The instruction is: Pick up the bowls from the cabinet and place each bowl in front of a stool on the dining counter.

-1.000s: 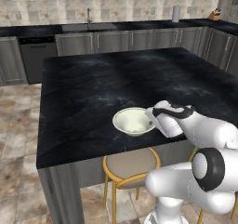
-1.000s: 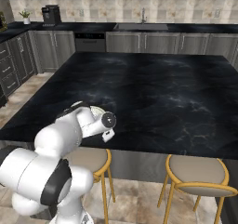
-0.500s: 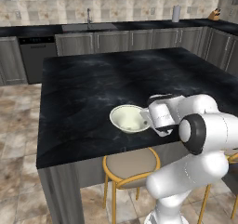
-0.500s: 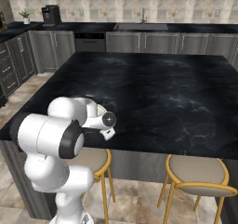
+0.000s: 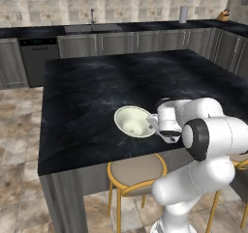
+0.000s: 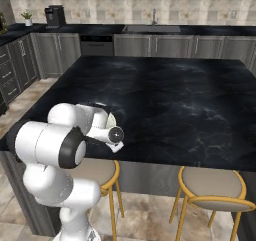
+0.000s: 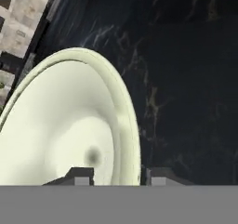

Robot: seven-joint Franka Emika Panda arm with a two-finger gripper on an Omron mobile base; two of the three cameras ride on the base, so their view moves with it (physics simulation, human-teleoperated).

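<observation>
A large kitchen island, the dining counter (image 5: 97,96), takes up the middle of the room, with a black, white-veined marble tabletop and dark grey sides. Behind it, along the far wall, runs a narrower black countertop (image 5: 145,26) over grey panelled base cabinets (image 5: 116,42), with a sink tap (image 5: 92,18) at its middle and a tiled wall above. A white robot arm (image 5: 203,145) bends over the near edge of the island, its wrist lying low and level with the marble. Under that near edge stand two round stools with tan cushioned seats in yellow-gold metal rings: the left stool (image 6: 102,171) partly tucked below the arm, and the right stool (image 6: 212,183) well apart from it along the same side. On the tabletop, near the front edge and just above the left stool, sits a wide, glossy cream bowl (image 5: 134,121), tipped, its right-hand rim raised and its pale inside showing. From the right base view only a sliver of its rim (image 6: 111,119) peeks out behind the arm. The gripper (image 7: 117,174) sits at the bowl's right-hand rim. In the hand view the bowl (image 7: 69,125) is seen very close, and the two small dark fingers (image 7: 80,175) stand one on each side of the rim wall, one inside the bowl and one outside, with a slight gap, so they look loosened, though I cannot tell for certain whether they touch the rim.
</observation>
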